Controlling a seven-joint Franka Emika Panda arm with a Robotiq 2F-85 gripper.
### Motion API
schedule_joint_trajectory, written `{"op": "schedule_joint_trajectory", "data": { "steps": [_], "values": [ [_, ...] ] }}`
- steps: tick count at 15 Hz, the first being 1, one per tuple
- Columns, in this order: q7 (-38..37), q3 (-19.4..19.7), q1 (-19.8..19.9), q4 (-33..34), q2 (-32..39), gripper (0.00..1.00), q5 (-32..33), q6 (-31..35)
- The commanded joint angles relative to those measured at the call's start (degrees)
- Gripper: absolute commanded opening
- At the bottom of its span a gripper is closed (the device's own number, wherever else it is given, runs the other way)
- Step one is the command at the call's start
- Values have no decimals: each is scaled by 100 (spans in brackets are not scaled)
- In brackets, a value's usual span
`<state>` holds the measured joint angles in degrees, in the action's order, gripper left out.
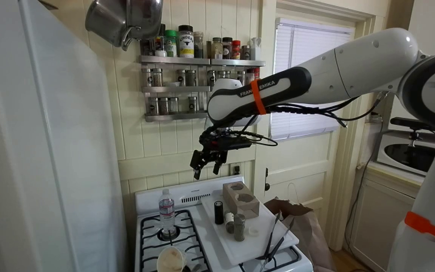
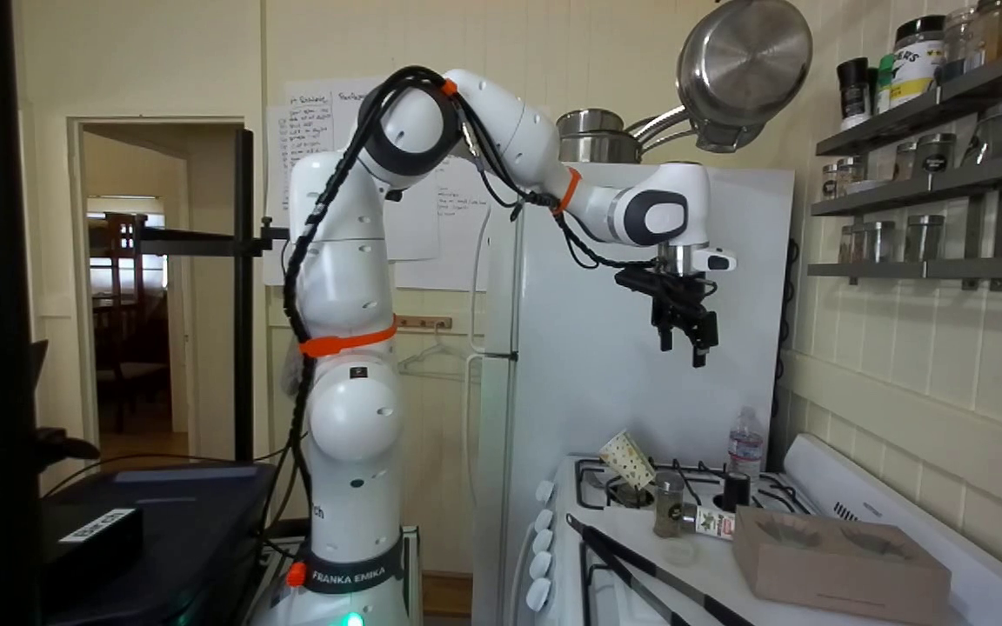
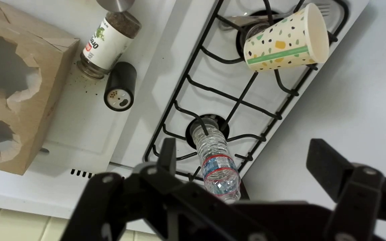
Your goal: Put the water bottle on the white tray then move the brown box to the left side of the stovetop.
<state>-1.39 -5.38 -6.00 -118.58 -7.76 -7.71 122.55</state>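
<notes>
In an exterior view the empty claw [image 1: 207,171] hangs mid-frame, spread; lower centre, the bottle [image 1: 167,214] stands on the stovetop [image 1: 206,231], the box [image 1: 243,203] on the tray [image 1: 236,250]; both steps look undone.

Glossy clear-plastic water bottle [image 1: 167,214], matt cardboard box [image 2: 840,569], smooth tray [image 1: 247,247], shiny metal pan [image 2: 751,65]

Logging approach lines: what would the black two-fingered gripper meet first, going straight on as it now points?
Pointing down, the open gripper would probably meet the black barred burner grate first; depth is unclear, and the upright clear plastic water bottle near that line could come sooner.
</notes>
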Motion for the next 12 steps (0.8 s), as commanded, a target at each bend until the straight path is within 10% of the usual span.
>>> {"op": "schedule_joint_trajectory", "data": {
  "steps": [1, 7, 12],
  "values": [
    [-93, -49, 1, 54, 123, 100, 114, 299],
    [-313, -232, -112, 598, 1172, 100, 362, 1975],
    [-199, -224, -109, 630, 1253, 100, 244, 1898]
  ]
}}
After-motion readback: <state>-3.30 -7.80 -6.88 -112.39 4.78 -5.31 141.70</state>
